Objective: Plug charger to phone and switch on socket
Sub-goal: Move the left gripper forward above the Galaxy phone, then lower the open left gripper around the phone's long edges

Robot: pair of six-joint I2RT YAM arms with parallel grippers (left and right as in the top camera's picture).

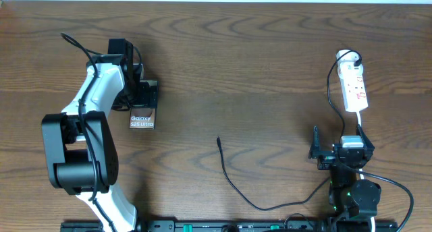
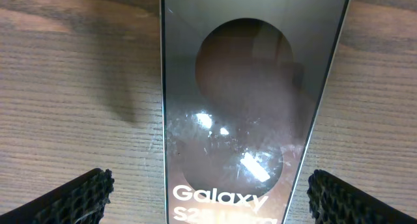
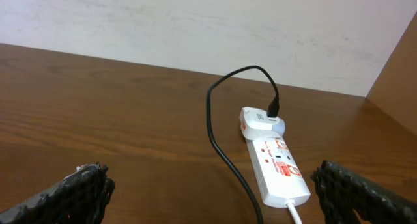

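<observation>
- The phone lies flat at the table's left, its screen reading "Galaxy S25 Ultra" in white.
- The left gripper straddles it, jaws spread wide, gripping nothing.
- The socket, far right, carries red print too small to read.
- The charger is plugged into the socket's far end, and its black tip lies loose mid-table.
- The right gripper, near the socket, gapes empty.

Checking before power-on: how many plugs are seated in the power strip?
1. The charger's white plug head sits at the far end of the socket, its black cable leading off. No other plug shows on the strip's visible face.
</observation>
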